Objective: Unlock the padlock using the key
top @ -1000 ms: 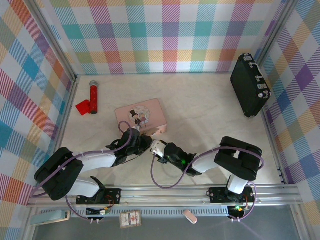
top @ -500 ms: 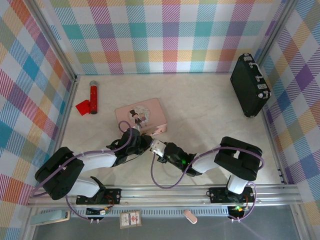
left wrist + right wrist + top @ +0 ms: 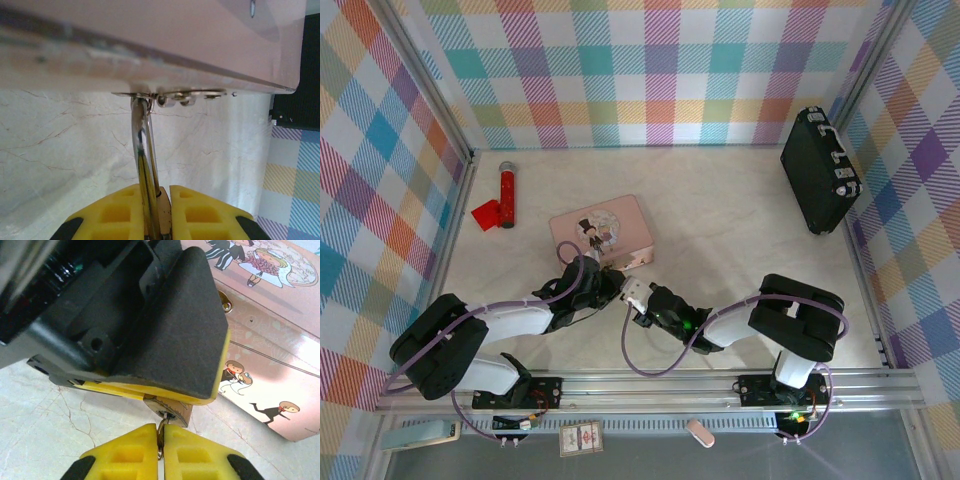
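Change: over the last second the right claw (image 3: 161, 430) went from partly open to pinched shut, its yellow fingertips meeting on the key (image 3: 160, 439). The left claw (image 3: 160, 192) kept the same tight grip throughout.
Meaning for the task: I judged the key to be seated at the keyhole and now firmly gripped, so a turn of the right wrist looked like the next step. The lock did not yet look open.
Left claw: closed on the padlock (image 3: 173, 409), with the silvery shackle (image 3: 142, 145) running up from between its yellow pads to the tin's hasp.
Right claw: closed on the key, directly below the padlock's brass body and nearly touching the left claw's pad.
Padlock: it hung from the hasp at the near edge of the pink tin (image 3: 603, 228), held between the two claws just above the counter (image 3: 720, 230).
Key: only a thin silvery sliver showed, pointing up into the underside of the lock. How far it had gone in could not be told.
Pink tin: it lay flat with its lid down and the shackle through its hasp, so whatever it held was hidden.
Black case (image 3: 818, 170): it stood shut by the right wall, well apart from the work, its contents unseen.
Red cylinder (image 3: 506, 195): it lay loose by the left wall with its red tag.
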Controlling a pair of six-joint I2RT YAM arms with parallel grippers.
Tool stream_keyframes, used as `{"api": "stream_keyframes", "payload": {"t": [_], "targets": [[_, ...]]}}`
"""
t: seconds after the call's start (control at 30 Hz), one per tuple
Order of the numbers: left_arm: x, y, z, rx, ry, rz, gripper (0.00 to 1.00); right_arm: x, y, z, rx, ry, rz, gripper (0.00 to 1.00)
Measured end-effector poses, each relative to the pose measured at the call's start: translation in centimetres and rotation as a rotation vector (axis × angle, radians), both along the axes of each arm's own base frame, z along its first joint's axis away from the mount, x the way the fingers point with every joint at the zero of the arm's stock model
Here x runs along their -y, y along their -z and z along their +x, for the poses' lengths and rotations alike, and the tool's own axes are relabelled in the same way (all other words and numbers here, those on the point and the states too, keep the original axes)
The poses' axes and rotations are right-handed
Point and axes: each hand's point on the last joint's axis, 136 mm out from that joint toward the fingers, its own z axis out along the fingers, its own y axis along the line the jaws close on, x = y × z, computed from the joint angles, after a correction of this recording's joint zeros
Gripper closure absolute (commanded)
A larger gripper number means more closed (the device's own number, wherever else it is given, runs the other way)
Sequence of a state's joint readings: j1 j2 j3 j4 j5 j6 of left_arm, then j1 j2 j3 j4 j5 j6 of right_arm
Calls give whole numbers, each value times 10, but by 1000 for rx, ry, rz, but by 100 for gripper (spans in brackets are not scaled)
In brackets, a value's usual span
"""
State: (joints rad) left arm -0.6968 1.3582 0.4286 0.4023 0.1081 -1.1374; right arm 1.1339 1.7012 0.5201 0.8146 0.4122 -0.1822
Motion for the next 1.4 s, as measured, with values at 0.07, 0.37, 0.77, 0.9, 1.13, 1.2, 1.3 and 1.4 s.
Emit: {"api": "stream_keyframes", "payload": {"t": [0.07, 0.37, 0.77, 0.9, 1.13, 1.2, 1.3, 1.4], "targets": [[0, 0, 0, 0, 0, 0, 100, 0, 0, 0, -12, 8, 12, 90], [0, -3, 0, 4, -2, -7, 100, 1, -3, 0, -88, 57, 89, 91], [2, -8, 2, 19, -5, -22, 100, 2, -8, 2, -194, 101, 181, 92], [2, -8, 3, 21, -6, -23, 100, 2, -9, 3, -228, 112, 211, 93], [2, -10, 4, 29, -11, -25, 100, 3, -10, 6, -367, 150, 323, 95], [2, -12, 6, 38, -15, -29, 100, 4, -11, 7, -438, 165, 387, 96], [3, -14, 8, 48, -20, -35, 100, 6, -14, 10, -546, 188, 495, 97], [4, -13, 10, 43, -21, -34, 100, 8, -11, 11, -644, 214, 589, 97]]}}
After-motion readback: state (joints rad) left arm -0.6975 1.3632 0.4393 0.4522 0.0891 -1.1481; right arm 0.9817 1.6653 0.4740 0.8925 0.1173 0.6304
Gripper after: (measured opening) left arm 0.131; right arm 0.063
